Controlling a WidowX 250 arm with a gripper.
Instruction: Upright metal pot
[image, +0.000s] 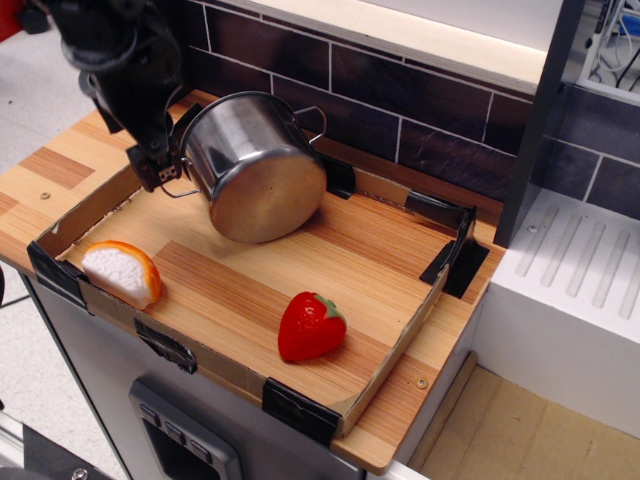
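The metal pot (256, 170) lies tipped on its side at the back left of the cardboard-walled tray (400, 345). Its flat bottom faces the camera and its rim points toward the back wall. One wire loop handle (172, 187) sticks out at its left, the other (314, 118) at its upper right. My black gripper (157, 167) hangs at the pot's left side, close to the left handle, with its tip just above the tray's back left wall. Its fingers are dark and blurred, so I cannot tell how the jaws stand. It holds nothing that I can see.
A red toy strawberry (311, 327) lies at the tray's front middle. An orange and white toy slice (120, 272) lies in the front left corner. A dark tiled wall (400, 95) runs behind. A white ribbed drainer (575, 270) stands at the right.
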